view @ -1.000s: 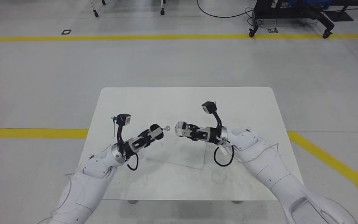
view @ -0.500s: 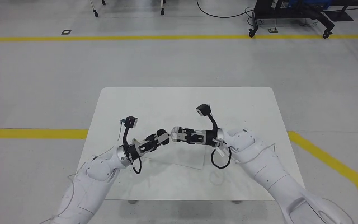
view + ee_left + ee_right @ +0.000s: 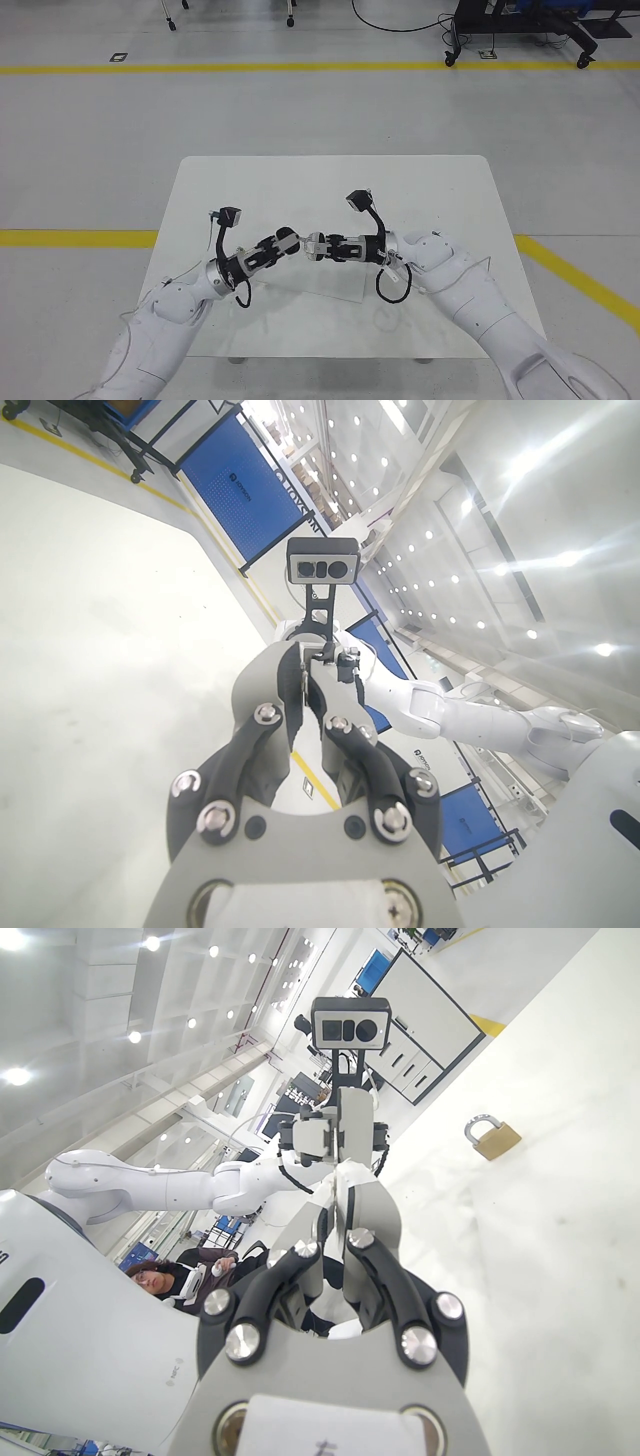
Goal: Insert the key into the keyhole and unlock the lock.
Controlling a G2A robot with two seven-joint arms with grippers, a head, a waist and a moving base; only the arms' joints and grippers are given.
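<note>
A white table (image 3: 440,190) stands on a grey workshop floor. Over its middle the left gripper (image 3: 287,238) and right gripper (image 3: 313,244) meet tip to tip. Each is pinched narrow on a thin metal piece, seemingly the key (image 3: 304,685). The lock (image 3: 492,1138) lies flat on the table below, well apart, probably nearer the left arm.

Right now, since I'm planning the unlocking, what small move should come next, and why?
Probably ease the left claw open. Both it and the right claw look shut, tip to tip, on the thin silver metal key, while the brass padlock lies untouched on the white table; a free claw seems needed to hold it.
</note>
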